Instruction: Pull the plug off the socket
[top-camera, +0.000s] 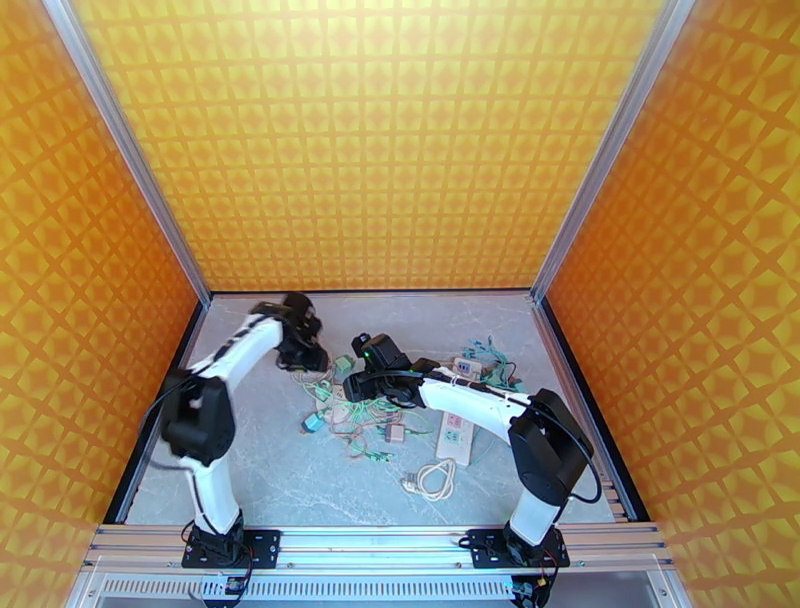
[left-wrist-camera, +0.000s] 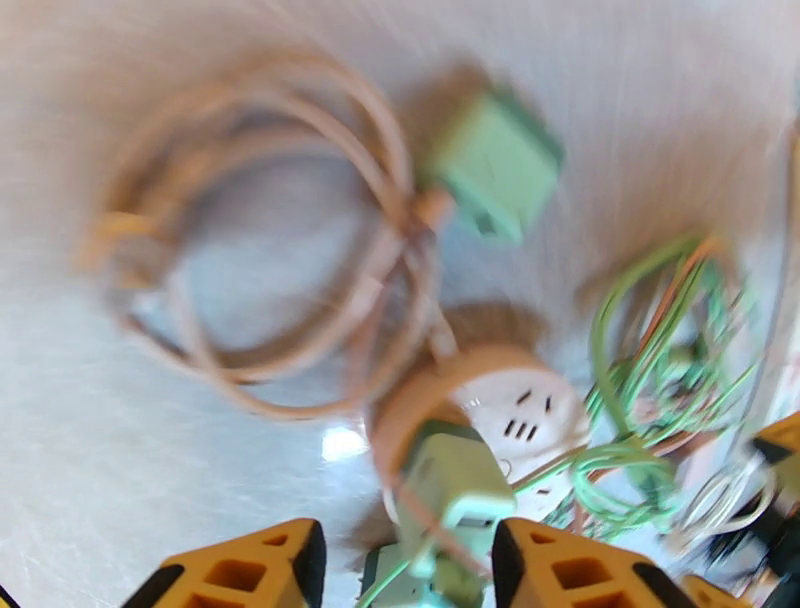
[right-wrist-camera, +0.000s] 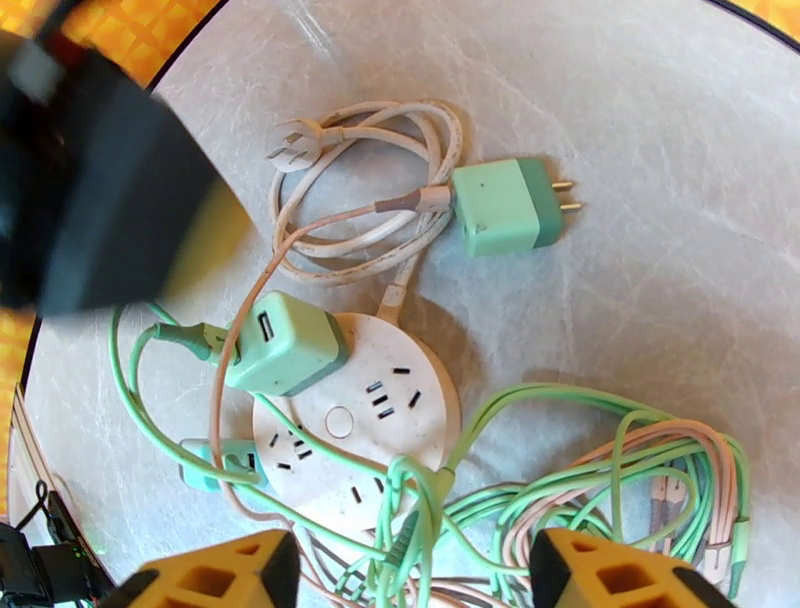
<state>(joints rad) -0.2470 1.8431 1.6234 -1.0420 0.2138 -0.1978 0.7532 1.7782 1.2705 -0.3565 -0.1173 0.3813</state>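
Note:
A mint-green plug (right-wrist-camera: 285, 345) sits in a round white socket (right-wrist-camera: 385, 400) with several outlets, and a green cable leaves its side. In the left wrist view the same plug (left-wrist-camera: 455, 490) lies blurred between my left gripper's (left-wrist-camera: 405, 545) orange fingers, which stand apart with a gap on the left side. The left gripper (top-camera: 310, 358) hovers just above the socket. My right gripper (right-wrist-camera: 412, 555) is open over the socket's near edge, with loose green cables between its fingers. In the top view the right gripper (top-camera: 352, 385) is close beside the left one.
A second green plug (right-wrist-camera: 505, 205) lies unplugged beside a coiled pale cord (right-wrist-camera: 370, 180). A tangle of green and pink cables (right-wrist-camera: 600, 470) spreads to the right. A long white power strip (top-camera: 455, 437) lies partly under my right forearm, with a white cord coil (top-camera: 430, 480) nearer the front.

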